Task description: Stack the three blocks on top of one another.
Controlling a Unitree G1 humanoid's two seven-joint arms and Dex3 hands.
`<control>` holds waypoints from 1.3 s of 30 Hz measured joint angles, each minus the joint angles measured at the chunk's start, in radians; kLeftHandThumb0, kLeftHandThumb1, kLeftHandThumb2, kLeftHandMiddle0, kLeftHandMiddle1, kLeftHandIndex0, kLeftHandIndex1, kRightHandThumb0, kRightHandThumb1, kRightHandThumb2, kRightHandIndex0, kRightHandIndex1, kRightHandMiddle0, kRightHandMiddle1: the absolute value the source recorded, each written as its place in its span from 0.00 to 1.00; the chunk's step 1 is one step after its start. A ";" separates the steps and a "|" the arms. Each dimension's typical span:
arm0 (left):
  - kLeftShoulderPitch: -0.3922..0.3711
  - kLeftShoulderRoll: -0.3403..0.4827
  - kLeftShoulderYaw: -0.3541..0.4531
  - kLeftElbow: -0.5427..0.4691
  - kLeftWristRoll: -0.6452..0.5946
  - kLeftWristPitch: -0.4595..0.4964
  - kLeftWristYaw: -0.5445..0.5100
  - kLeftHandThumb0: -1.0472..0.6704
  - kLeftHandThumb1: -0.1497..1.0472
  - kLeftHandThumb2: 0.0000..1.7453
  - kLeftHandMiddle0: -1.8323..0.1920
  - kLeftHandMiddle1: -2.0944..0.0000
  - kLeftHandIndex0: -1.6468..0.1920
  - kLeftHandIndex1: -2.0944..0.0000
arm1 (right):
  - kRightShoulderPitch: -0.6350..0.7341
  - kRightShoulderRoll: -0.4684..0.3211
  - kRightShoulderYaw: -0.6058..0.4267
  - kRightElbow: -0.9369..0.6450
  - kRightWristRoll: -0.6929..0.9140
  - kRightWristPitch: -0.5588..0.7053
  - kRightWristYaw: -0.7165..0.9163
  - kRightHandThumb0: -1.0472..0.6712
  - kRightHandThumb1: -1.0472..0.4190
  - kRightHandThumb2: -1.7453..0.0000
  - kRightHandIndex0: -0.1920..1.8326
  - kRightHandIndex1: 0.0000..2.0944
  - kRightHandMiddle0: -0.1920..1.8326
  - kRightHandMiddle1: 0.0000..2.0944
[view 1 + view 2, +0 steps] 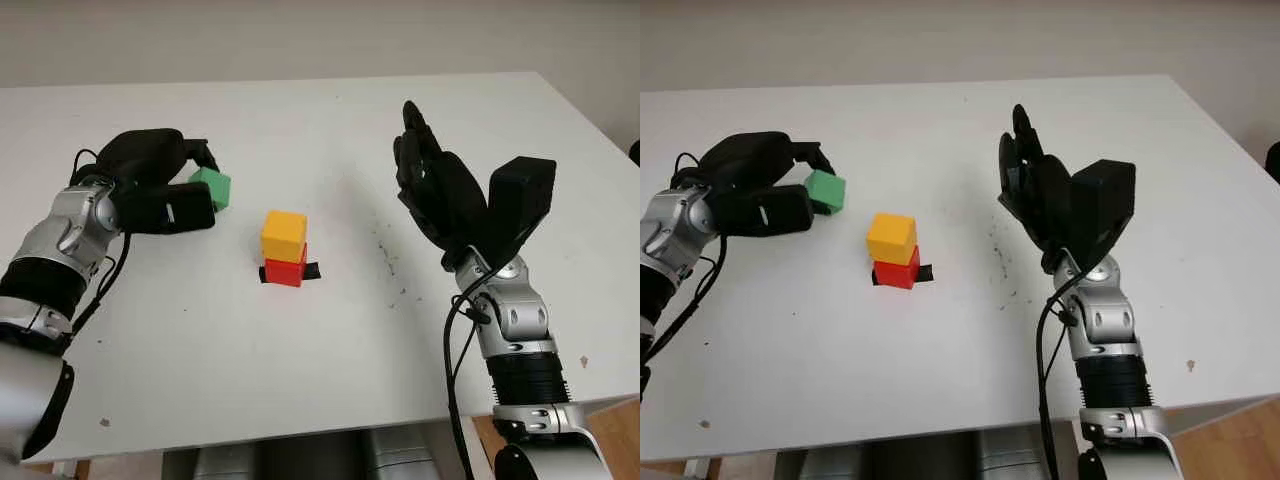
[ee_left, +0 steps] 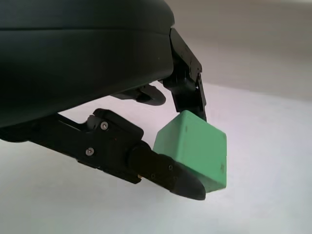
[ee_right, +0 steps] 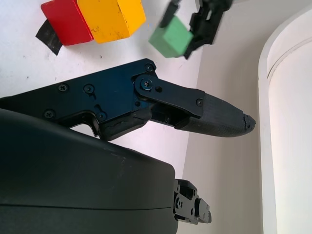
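Observation:
A yellow block (image 1: 283, 234) sits on a red block (image 1: 286, 268) in the middle of the white table (image 1: 330, 360), over a scrap of black tape. My left hand (image 1: 190, 185) is at the left of the stack, shut on a green block (image 1: 211, 188), which is pinched between its fingers (image 2: 165, 173) and lifted above the table. The green block (image 2: 192, 148) fills the middle of the left wrist view. My right hand (image 1: 420, 165) is raised to the right of the stack, open and holding nothing.
Small dark specks (image 1: 385, 255) mark the table to the right of the stack. The table's right edge (image 1: 590, 130) and front edge (image 1: 300, 435) are in view. A pale wall runs behind the table.

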 measured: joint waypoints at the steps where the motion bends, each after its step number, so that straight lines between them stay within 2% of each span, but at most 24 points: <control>1: 0.003 -0.006 0.024 -0.015 -0.030 0.014 -0.012 0.41 0.94 0.03 0.68 0.97 0.62 0.35 | 0.000 0.000 0.000 0.000 0.000 0.000 0.002 0.18 0.00 0.57 0.00 0.00 0.00 0.00; 5: 0.039 -0.034 0.118 -0.077 -0.167 0.045 -0.063 0.39 0.94 0.03 0.68 0.97 0.62 0.33 | 0.000 0.000 0.000 0.000 0.001 0.002 0.002 0.18 0.00 0.57 0.00 0.00 0.00 0.00; 8: 0.076 -0.061 0.177 -0.144 -0.254 0.107 -0.093 0.35 0.95 0.03 0.69 0.97 0.63 0.34 | 0.000 0.000 0.000 0.000 -0.001 0.003 0.002 0.17 0.00 0.58 0.00 0.00 0.00 0.00; 15: 0.177 -0.108 0.261 -0.463 -0.411 0.370 -0.140 0.33 0.97 0.03 0.70 0.98 0.63 0.33 | -0.002 0.000 0.000 0.000 -0.001 0.003 0.002 0.18 0.00 0.58 0.00 0.00 0.00 0.00; 21: 0.210 -0.103 0.267 -0.659 -0.482 0.521 -0.231 0.35 0.98 0.03 0.73 0.99 0.65 0.28 | -0.004 0.000 0.000 0.003 -0.001 0.003 0.002 0.18 0.00 0.58 0.00 0.00 0.00 0.00; 25: 0.210 -0.073 0.249 -0.734 -0.520 0.632 -0.340 0.34 0.96 0.03 0.76 0.99 0.64 0.29 | -0.007 0.000 0.002 0.006 -0.002 0.003 0.002 0.17 0.00 0.58 0.00 0.00 0.00 0.00; 28: 0.210 -0.051 0.218 -0.769 -0.515 0.684 -0.379 0.35 0.95 0.03 0.77 0.99 0.64 0.30 | -0.008 0.000 0.002 0.005 -0.002 0.004 0.000 0.17 0.00 0.59 0.00 0.00 0.00 0.00; 32: 0.210 -0.043 0.178 -0.818 -0.480 0.733 -0.383 0.36 0.94 0.03 0.76 0.97 0.60 0.30 | -0.008 0.000 0.003 0.005 -0.002 0.006 -0.001 0.17 0.00 0.59 0.00 0.00 0.00 0.00; 39: 0.210 -0.042 0.137 -0.849 -0.443 0.751 -0.388 0.35 0.93 0.03 0.77 0.97 0.60 0.24 | -0.007 0.001 0.003 0.003 -0.001 0.008 -0.006 0.17 0.00 0.59 0.00 0.00 0.00 0.00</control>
